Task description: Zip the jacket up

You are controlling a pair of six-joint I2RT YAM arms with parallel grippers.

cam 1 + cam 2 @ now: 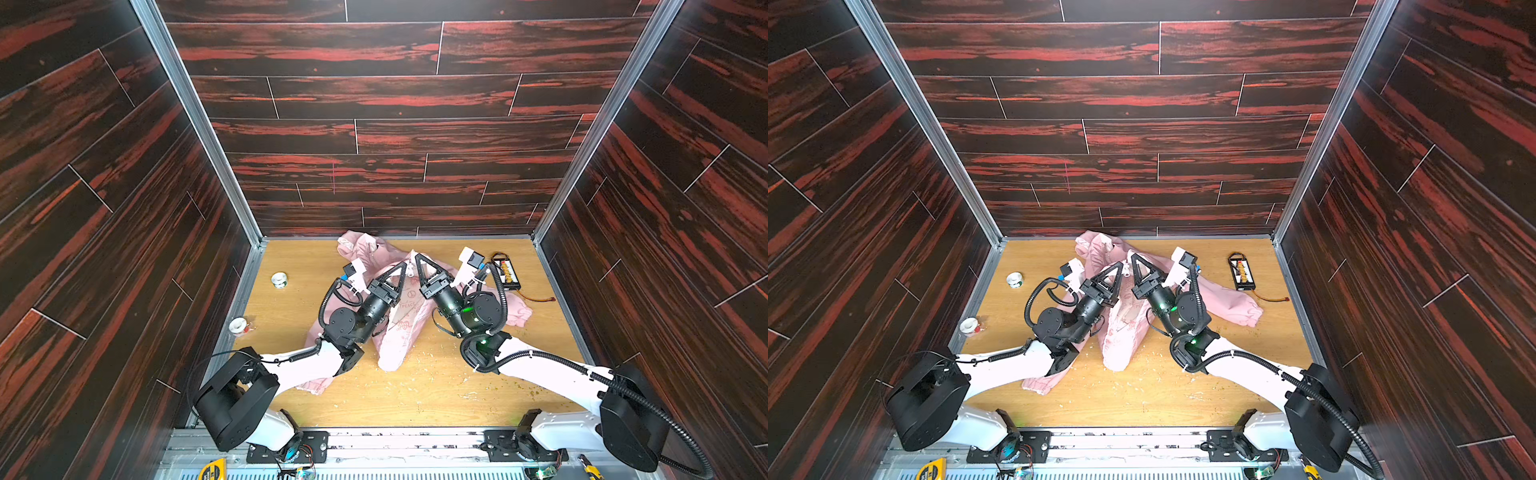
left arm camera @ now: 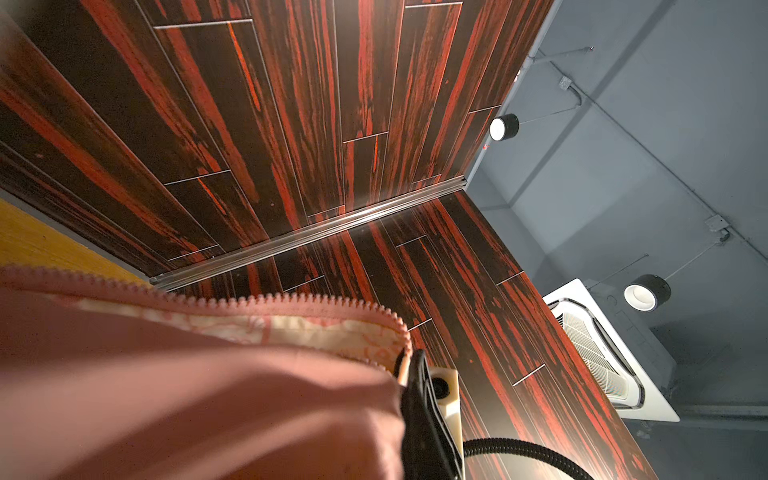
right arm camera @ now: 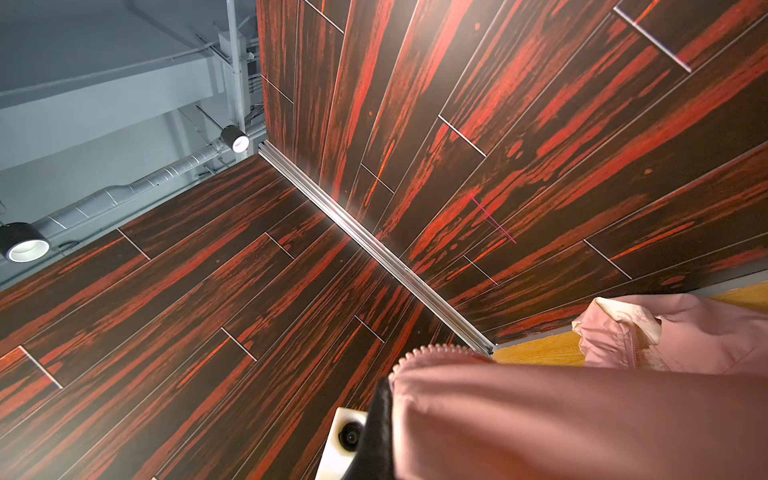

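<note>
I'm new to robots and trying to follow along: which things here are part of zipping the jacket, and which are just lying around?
In use:
jacket
left gripper and right gripper, both shut on its zipper edges

Just lying about:
two white rolls
black board with wires
yellow tape measure

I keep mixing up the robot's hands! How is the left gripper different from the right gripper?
The left gripper leans in from the left, the right gripper from the right. Green lights glow on the arm behind the right gripper; none show behind the left gripper. Both are black, shut and pinching the pink jacket by its zipper edges.
</note>
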